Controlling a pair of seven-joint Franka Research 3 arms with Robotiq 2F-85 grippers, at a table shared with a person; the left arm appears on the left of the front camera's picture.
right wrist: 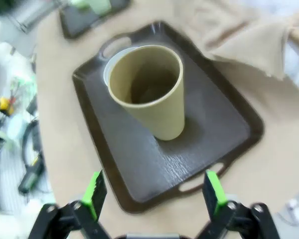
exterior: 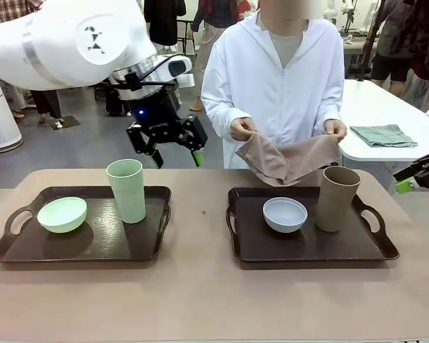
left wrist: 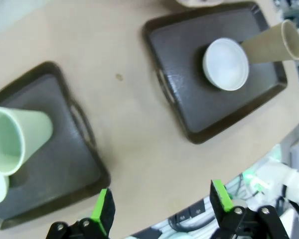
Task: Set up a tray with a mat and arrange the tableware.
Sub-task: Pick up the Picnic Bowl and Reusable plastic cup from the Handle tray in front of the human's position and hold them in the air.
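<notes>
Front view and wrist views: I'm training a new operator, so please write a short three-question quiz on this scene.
1. True or false: the tall tan brown tumbler stands on the same dark brown handled tray as the greyish-white round bowl.
2. The beige cloth mat is: A) flat on a tray; B) in the person's hands; C) on the floor.
3. Is the left pincer open or shut?
Key: 1 true; 2 B; 3 open.
</notes>
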